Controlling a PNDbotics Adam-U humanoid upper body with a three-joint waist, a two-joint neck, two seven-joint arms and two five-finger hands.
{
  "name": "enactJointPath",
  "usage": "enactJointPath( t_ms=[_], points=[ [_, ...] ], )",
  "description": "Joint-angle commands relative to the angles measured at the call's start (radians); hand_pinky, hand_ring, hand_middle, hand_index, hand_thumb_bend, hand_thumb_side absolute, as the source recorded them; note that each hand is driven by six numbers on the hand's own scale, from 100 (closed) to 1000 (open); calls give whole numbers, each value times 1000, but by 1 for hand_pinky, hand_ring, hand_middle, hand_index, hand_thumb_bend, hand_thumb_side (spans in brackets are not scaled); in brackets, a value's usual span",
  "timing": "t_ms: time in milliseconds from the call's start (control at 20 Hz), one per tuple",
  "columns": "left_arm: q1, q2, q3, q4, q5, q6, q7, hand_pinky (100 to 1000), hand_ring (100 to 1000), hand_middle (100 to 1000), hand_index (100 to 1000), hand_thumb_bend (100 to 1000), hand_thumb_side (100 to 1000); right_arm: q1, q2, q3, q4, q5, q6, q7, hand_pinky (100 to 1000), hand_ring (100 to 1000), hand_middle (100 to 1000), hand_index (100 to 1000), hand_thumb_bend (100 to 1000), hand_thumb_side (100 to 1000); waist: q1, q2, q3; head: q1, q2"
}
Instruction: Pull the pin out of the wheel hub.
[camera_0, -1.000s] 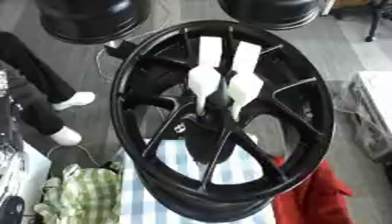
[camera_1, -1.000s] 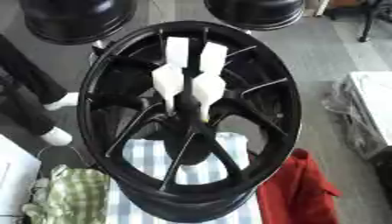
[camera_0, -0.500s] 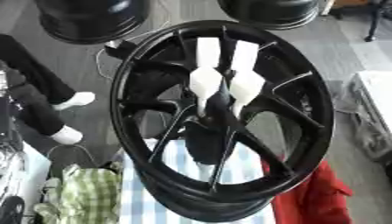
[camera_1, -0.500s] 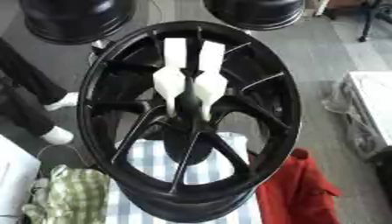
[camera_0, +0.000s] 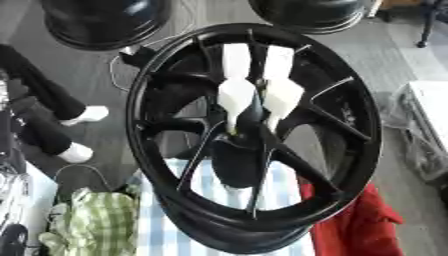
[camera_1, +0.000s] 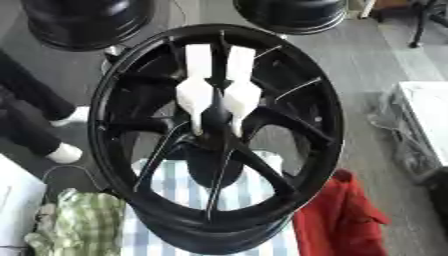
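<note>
Item: large glossy black multi-spoke alloy wheel hub (camera_0: 350, 150), lying flat, face up, its lower rim resting on a blue-and-white striped cloth (camera_0: 188, 225).

Item: two white plastic pins (camera_0: 236, 95), flared at mid-length, sitting side by side through the hub's centre, their flat upper ends pointing up toward the rim and their narrow tips sinking into the centre bore.

Hands: neither robot hand is showing in either eye view, so whether each is open, closed or gripping cannot be told.

Surroundings: a red cloth (camera_0: 350, 225) is lying at the hub's lower right; a green checked cloth (camera_0: 92, 225) is lying at its lower left; two more black wheels (camera_0: 105, 20) are standing behind.

Risk, as judged: the hub is lying flat over soft fabric, so a sideways or jerking pull on a pin could be tipping or shifting it. Seizing both pins together could be jamming them in the bore.
</note>
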Motion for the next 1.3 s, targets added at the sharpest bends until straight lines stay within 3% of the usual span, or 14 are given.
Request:
enactJointPath(
  t_ms=[50,250,400,700,1300],
  points=[
    [-6,20,8,-23,-4,-3,-2,726,714,675,736,249,768,-18,-43,2,-24,12,-7,26,909,775,778,808,106,368,-1,-13,1,-2,-4],
    [-7,21,7,-23,-4,-1,-4,727,715,676,736,247,770,-26,-52,25,-35,55,-29,126,903,779,777,816,195,369,-1,-13,1,-4,-3],
    [-6,21,5,-22,-5,0,-8,727,715,676,736,245,771,-34,-55,39,-41,115,-61,264,892,778,778,843,291,369,-1,-13,2,-6,-4],
    [-6,21,2,-21,-7,2,-13,727,716,676,735,244,771,-54,-55,70,-22,213,-83,445,873,768,772,850,359,398,-3,-15,4,-8,-3],
    [-8,19,-3,-20,-9,4,-22,727,717,675,735,241,774,-103,-25,154,43,322,-96,572,869,777,769,846,382,380,-5,-15,13,-11,-3]
  ],
)
